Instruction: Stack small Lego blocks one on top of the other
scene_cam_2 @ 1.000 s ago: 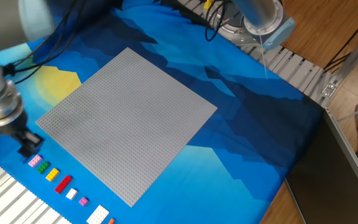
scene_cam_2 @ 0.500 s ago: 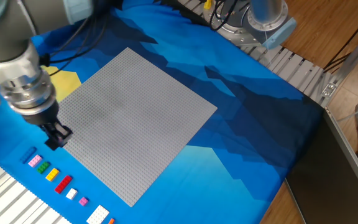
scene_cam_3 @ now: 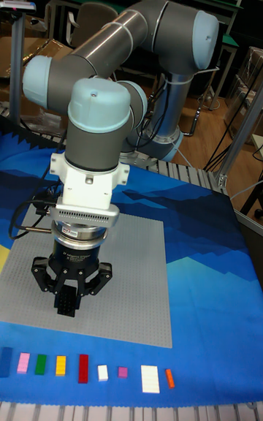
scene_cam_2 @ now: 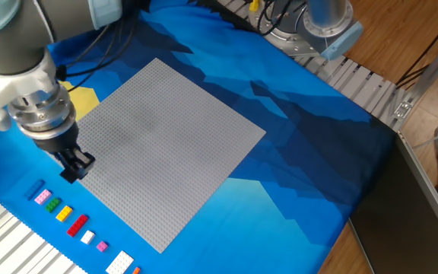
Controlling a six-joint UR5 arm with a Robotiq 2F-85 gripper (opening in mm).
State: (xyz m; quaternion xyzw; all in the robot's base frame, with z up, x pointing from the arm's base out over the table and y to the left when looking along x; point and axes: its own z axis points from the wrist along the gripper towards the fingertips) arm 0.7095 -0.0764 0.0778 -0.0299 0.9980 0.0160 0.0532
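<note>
My two-fingered black pincer (scene_cam_3: 66, 305) hangs over the lower left part of the large grey studded baseplate (scene_cam_2: 166, 148), pinching a small flat black studded brick (scene_cam_3: 66, 305) between its fingers. In the tall fixed view this sits lower left of centre; in the fixed view my pincer (scene_cam_2: 74, 166) is at the left edge of the plate. A small blue studded brick (scene_cam_3: 6, 361) lies at the far left of a row of small coloured bricks (scene_cam_3: 82, 368) on the blue-patterned surface (scene_cam_2: 303, 144), along the bottom of the frame, well apart from the pincer.
</note>
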